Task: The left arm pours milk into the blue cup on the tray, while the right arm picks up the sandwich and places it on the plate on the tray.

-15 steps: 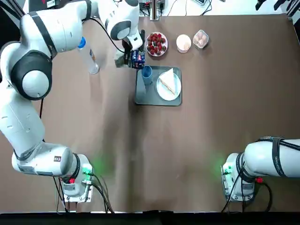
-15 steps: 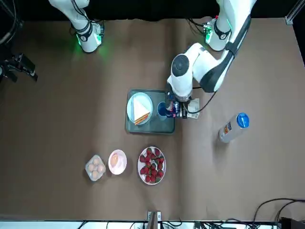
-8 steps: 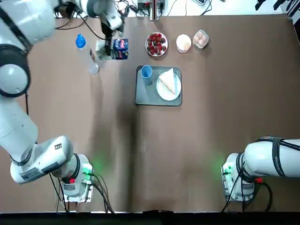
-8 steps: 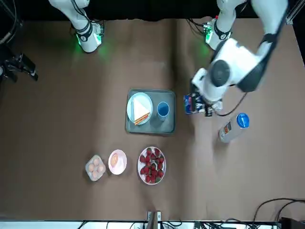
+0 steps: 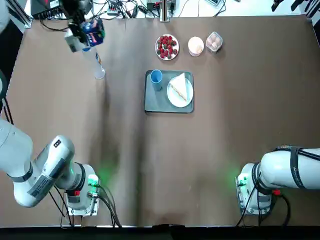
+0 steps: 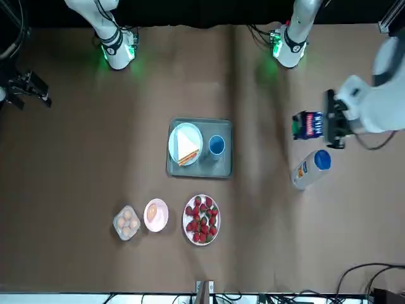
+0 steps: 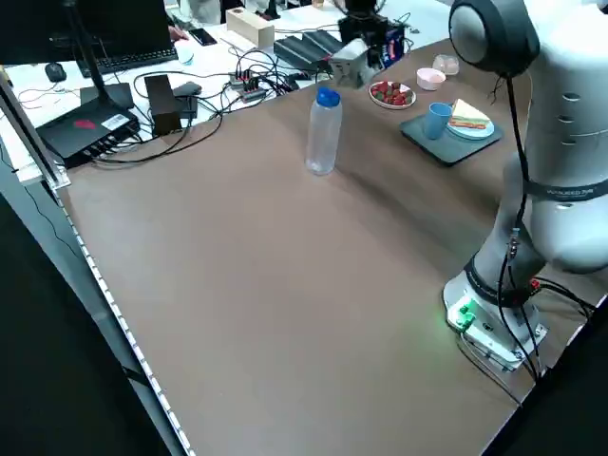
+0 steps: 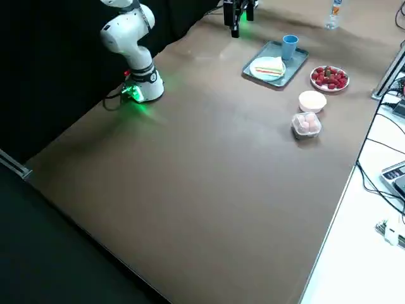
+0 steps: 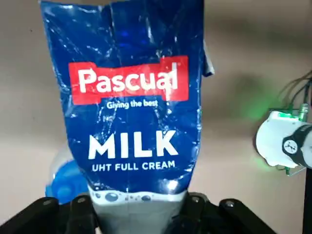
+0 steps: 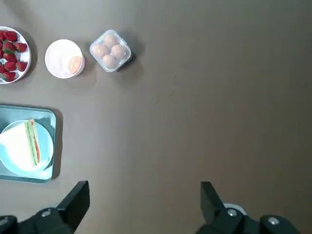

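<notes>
We see the left gripper (image 5: 82,35) raised over the table's (image 5: 150,160) far left corner, clamped on the milk carton (image 5: 93,31), which lies tilted on its side in the grasp. In the left wrist view the carton (image 9: 131,102) fills the space between the fingers, its "Pascual MILK" print facing the camera. A clear water bottle (image 5: 95,62) with a blue cap stands just below and beside this gripper; its cap (image 9: 66,183) peeks out behind the carton.

Well away from the left gripper, toward the table's middle, sits the tray (image 5: 157,102). On it, the blue cup (image 5: 156,77) stands at the corner nearest the gripper, and the sandwich (image 5: 181,89) rests on the white plate (image 5: 175,97) beside the cup. Beyond the tray lie a dish of strawberries (image 5: 167,46), a small pink bowl (image 5: 196,45) and a clear box of eggs (image 5: 214,41).

The right gripper (image 10: 144,204) hangs high above the table with its fingers spread wide and nothing between them, the tray (image 10: 53,146) far below it.
</notes>
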`<state>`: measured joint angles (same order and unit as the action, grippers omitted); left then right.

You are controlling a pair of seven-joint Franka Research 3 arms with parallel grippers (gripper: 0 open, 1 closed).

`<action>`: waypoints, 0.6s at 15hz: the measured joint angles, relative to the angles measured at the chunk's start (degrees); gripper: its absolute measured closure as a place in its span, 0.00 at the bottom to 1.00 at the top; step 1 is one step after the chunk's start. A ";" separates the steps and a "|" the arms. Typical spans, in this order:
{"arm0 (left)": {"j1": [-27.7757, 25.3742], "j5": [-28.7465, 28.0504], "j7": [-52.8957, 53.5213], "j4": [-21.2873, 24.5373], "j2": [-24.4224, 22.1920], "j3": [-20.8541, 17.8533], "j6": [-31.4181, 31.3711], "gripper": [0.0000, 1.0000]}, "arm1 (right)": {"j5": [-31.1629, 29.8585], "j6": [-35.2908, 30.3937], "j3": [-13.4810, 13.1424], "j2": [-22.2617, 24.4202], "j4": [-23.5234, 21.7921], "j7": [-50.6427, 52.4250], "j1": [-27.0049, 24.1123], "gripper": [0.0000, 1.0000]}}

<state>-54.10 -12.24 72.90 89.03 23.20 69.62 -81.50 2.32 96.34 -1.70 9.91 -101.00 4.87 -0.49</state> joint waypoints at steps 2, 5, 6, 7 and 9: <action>-6.53 4.27 7.66 -0.58 0.42 -0.12 1.00 0.53 | 0.00 -0.01 0.00 0.00 -0.01 0.02 0.00 0.00; -14.83 8.05 19.03 -0.89 3.17 -0.93 1.36 0.53 | 0.00 -0.03 0.00 -0.01 -0.01 0.06 0.00 0.00; -16.44 8.93 22.20 -1.30 4.90 -1.87 1.36 0.53 | 0.00 -0.03 0.00 -0.01 -0.01 0.07 0.00 0.00; -17.41 10.06 25.22 -1.80 6.75 -3.30 1.36 0.53 | 0.00 -0.04 0.01 -0.01 -0.02 0.08 0.00 0.00; -17.96 13.90 31.94 -2.70 10.50 -8.14 1.35 0.53 | 0.00 -0.04 0.01 -0.01 -0.03 0.10 0.00 0.00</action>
<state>-72.06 1.66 104.84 86.33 33.70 61.48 -80.15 2.32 96.30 -1.69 9.89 -101.02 4.97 -0.49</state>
